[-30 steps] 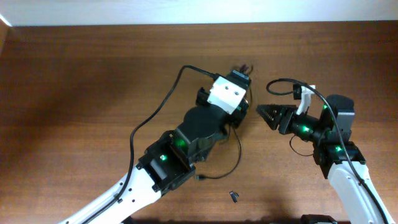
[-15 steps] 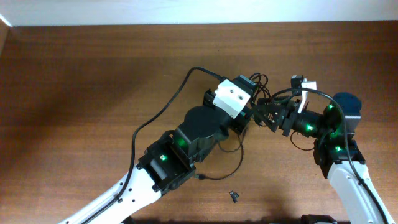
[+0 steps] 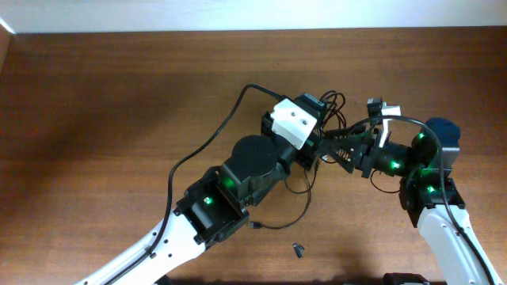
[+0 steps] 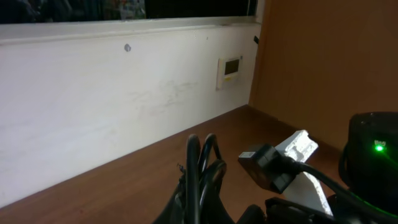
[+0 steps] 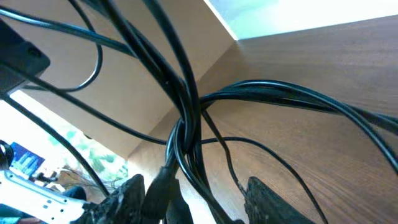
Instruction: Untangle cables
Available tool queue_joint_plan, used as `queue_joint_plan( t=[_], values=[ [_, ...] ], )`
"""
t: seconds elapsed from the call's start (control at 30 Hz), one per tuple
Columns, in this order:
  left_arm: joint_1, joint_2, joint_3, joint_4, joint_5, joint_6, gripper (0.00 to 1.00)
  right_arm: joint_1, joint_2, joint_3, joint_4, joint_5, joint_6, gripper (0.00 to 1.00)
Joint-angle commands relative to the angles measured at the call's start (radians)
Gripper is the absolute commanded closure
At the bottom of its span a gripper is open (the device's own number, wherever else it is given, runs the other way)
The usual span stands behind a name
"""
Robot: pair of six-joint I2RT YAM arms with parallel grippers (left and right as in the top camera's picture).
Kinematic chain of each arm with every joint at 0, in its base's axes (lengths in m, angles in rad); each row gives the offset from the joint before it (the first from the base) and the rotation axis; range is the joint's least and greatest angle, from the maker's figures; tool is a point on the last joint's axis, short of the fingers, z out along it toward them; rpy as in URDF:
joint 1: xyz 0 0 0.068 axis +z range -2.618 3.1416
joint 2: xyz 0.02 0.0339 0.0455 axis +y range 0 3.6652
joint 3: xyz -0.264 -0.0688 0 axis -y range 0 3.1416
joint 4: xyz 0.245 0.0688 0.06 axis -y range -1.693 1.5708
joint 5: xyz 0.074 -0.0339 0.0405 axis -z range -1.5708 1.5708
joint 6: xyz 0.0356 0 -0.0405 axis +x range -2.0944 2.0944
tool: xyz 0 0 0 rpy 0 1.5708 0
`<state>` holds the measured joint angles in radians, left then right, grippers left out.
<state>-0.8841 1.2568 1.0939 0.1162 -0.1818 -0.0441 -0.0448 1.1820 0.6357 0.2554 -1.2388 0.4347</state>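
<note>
A bundle of black cables hangs from my left gripper, which is shut on it above the table's middle. In the left wrist view the cable loops rise from between the closed jaws of the left gripper. My right gripper is right beside the left one, pointing left. In the right wrist view its fingers stand wide apart, and the right gripper has several cable strands running between them. A thin cable tail trails down onto the table.
A small dark connector piece lies on the wooden table near the front. The left arm's own supply cable arcs over the table. The right arm's camera block sits close to the left gripper.
My right gripper has moved left until its open fingers straddle the cable strands. My left gripper shifted slightly right with the bundle, then held still.
</note>
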Motion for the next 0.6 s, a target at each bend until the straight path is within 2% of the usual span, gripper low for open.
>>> queue_joint_plan(
  t=[0.0, 0.27, 0.37, 0.4, 0.5, 0.57],
  values=[
    [0.003, -0.006, 0.005, 0.014, 0.023, -0.024, 1.00, 0.006, -0.001, 0.004, 0.003, -0.034, -0.012, 0.52],
    [0.003, -0.006, 0.005, 0.026, 0.029, -0.024, 1.00, 0.093, -0.001, 0.004, 0.004, -0.035, -0.059, 0.54],
    [0.003, -0.006, 0.005, 0.024, 0.028, -0.023, 1.00, 0.105, -0.001, 0.004, 0.004, -0.025, -0.061, 0.87],
    [0.003, -0.006, 0.005, 0.023, 0.028, -0.023, 1.00, 0.105, -0.001, 0.004, 0.004, -0.025, -0.061, 0.93],
    [0.003, -0.006, 0.005, 0.010, -0.023, -0.023, 1.00, 0.103, -0.001, 0.004, 0.004, -0.021, -0.061, 0.95],
    [0.003, -0.006, 0.005, -0.027, -0.168, -0.019, 1.00, 0.103, -0.001, 0.004, 0.004, -0.021, -0.061, 0.96]
  ],
)
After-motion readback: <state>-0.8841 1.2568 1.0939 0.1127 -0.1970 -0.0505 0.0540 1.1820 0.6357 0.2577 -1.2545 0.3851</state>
